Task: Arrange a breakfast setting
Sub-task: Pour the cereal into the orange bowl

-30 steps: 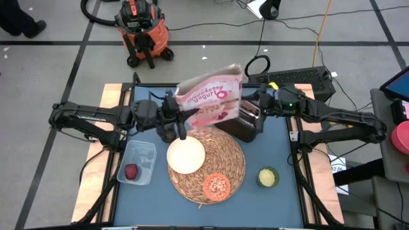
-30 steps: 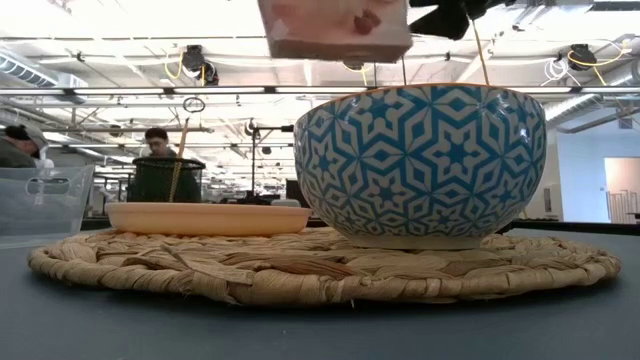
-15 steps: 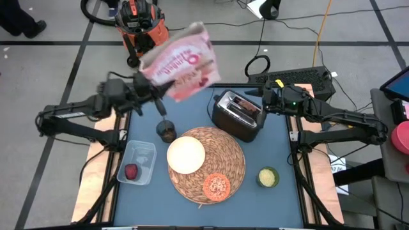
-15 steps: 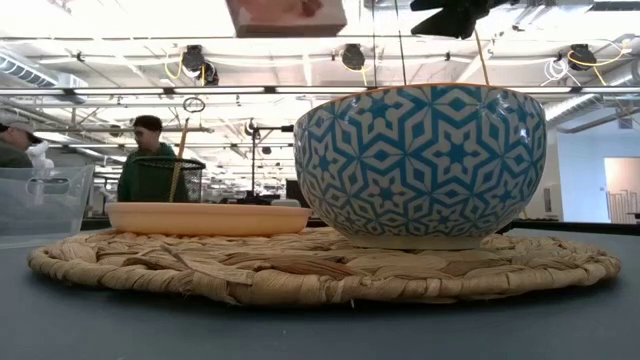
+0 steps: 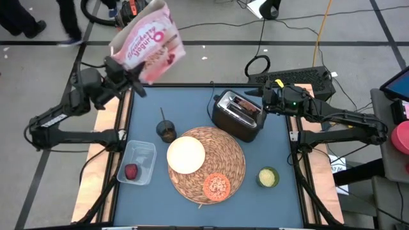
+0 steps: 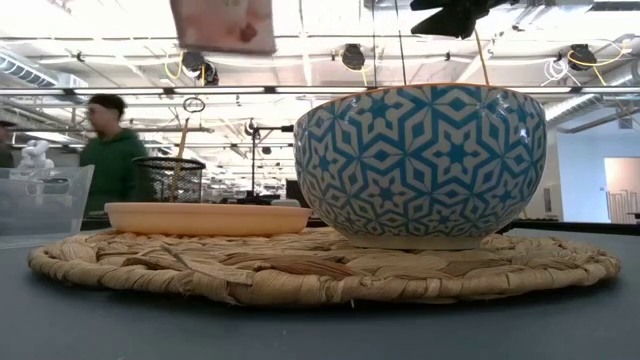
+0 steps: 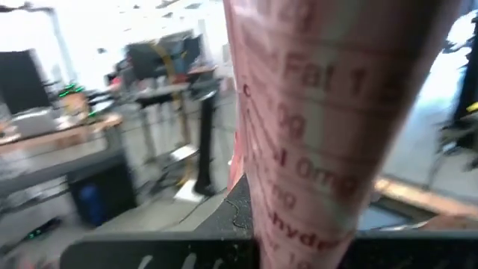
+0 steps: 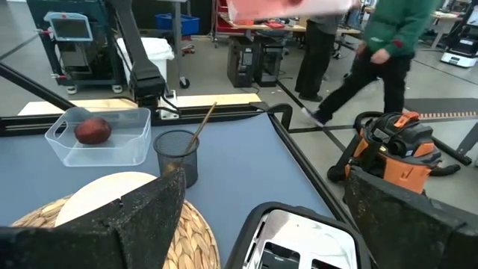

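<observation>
Left pincer (image 5: 121,69) grips the cereal box (image 5: 146,41), seemingly beyond the table.

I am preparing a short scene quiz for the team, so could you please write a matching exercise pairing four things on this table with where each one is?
Things:
1. cereal box
2. dark-red fruit
3. wooden spoon
4. cream plate

Places:
A. on the woven placemat
B. held in the air by the left gripper
C. in the clear plastic tub
D. standing in the dark cup

Pairs: 1-B, 2-C, 3-D, 4-A
</observation>
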Controlling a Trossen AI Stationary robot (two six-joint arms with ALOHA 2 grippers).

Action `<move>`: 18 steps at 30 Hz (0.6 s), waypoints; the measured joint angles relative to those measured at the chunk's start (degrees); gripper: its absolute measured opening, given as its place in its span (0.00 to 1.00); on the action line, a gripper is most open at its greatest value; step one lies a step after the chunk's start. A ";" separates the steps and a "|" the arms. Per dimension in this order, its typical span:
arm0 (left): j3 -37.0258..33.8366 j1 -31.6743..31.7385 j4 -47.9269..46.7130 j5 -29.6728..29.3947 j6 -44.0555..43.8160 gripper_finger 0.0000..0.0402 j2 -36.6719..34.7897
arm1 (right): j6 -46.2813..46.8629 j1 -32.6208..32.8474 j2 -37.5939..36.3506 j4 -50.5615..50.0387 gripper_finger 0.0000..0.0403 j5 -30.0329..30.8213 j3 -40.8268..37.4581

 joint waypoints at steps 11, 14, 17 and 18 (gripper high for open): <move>-2.90 7.74 -9.80 -0.33 -5.06 0.01 -0.12 | -0.01 0.00 0.00 0.00 0.88 0.00 0.00; -8.30 8.72 -6.34 -0.27 -5.35 0.01 -0.93 | 0.01 0.00 0.00 0.00 0.88 -0.02 0.00; -15.04 9.53 -0.97 -0.27 -5.28 0.01 -1.87 | 0.01 0.00 0.00 0.00 0.88 -0.02 0.00; -17.10 9.81 0.50 -0.29 -5.28 0.01 -2.19 | 0.01 0.00 0.00 0.00 0.88 -0.02 0.00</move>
